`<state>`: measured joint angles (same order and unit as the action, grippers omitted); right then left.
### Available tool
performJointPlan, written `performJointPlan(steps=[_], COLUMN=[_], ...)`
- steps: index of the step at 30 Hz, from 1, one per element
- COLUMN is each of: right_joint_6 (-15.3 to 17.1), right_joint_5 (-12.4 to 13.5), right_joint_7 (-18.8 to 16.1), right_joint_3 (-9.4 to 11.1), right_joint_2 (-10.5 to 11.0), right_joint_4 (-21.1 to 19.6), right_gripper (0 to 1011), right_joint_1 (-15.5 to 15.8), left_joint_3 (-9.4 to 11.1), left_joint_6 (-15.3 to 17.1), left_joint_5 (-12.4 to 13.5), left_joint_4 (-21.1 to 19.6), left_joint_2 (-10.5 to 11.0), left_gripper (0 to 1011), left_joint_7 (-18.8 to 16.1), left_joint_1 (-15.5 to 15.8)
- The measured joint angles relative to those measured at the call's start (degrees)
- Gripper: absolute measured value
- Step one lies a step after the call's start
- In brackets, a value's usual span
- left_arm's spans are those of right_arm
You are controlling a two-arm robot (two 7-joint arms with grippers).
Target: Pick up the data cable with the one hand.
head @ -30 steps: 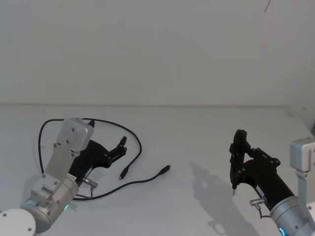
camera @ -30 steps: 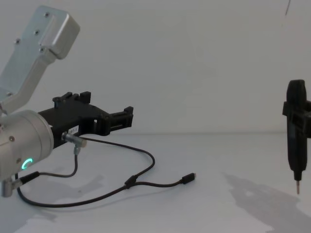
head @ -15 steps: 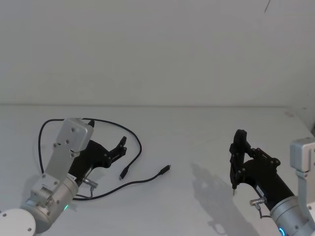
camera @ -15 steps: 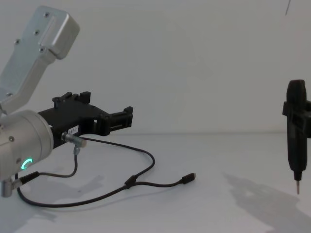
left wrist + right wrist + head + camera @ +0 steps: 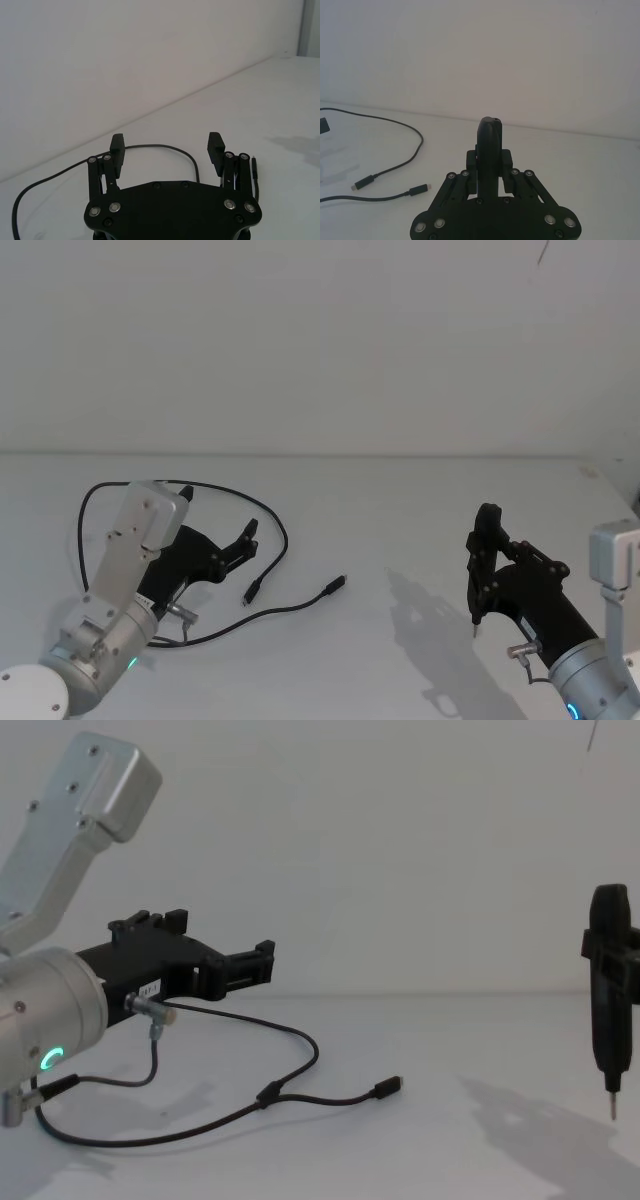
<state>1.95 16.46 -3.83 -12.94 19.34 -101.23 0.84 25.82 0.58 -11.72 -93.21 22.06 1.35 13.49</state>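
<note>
Head view | left gripper (image 5: 246, 538), jaws apart, hangs over data cable (image 5: 286, 540) loop | right gripper (image 5: 485, 560) parked right | your risk: thin cable slips aside, jaws close empty.

White desk (image 5: 400, 500) with a soft grey shadow (image 5: 430, 635) on its right part. Plain white wall (image 5: 320, 340) behind, meeting the desk's far edge. Short thin dark line (image 5: 543, 252) on wall, top right.
</note>
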Motion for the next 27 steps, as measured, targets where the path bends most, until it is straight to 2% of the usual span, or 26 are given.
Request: performJointPlan(steps=[9,16,17,21,22,27], right_joint_6=[0.0,0.0,0.0,0.0,0.0,0.0], right_joint_5=[0.0,0.0,0.0,0.0,0.0,0.0], right_joint_7=[0.0,0.0,0.0,0.0,0.0,0.0], right_joint_3=[0.0,0.0,0.0,0.0,0.0,0.0], right_joint_2=[0.0,0.0,0.0,0.0,0.0,0.0], right_joint_4=[0.0,0.0,0.0,0.0,0.0,0.0], right_gripper=[279,279,279,279,279,279], right_joint_1=[0.0,0.0,0.0,0.0,0.0,0.0], left_joint_3=[-0.18,0.05,0.05,0.49,0.49,1.3], left_joint_6=[-0.18,0.99,0.99,2.43,2.43,4.24], left_joint_5=[-2.35,-5.35,-5.35,-7.6,-7.6,-9.68], left_joint_4=[0.4,1.52,1.52,2.67,2.67,4.15], left_joint_2=[0.95,1.9,1.9,2.56,2.56,3.39], left_gripper=[1001,1001,1001,1001,1001,1001], left_joint_7=[4.56,10.58,10.58,15.47,15.47,20.45], left_joint_1=[0.54,1.71,1.71,2.81,2.81,4.24])
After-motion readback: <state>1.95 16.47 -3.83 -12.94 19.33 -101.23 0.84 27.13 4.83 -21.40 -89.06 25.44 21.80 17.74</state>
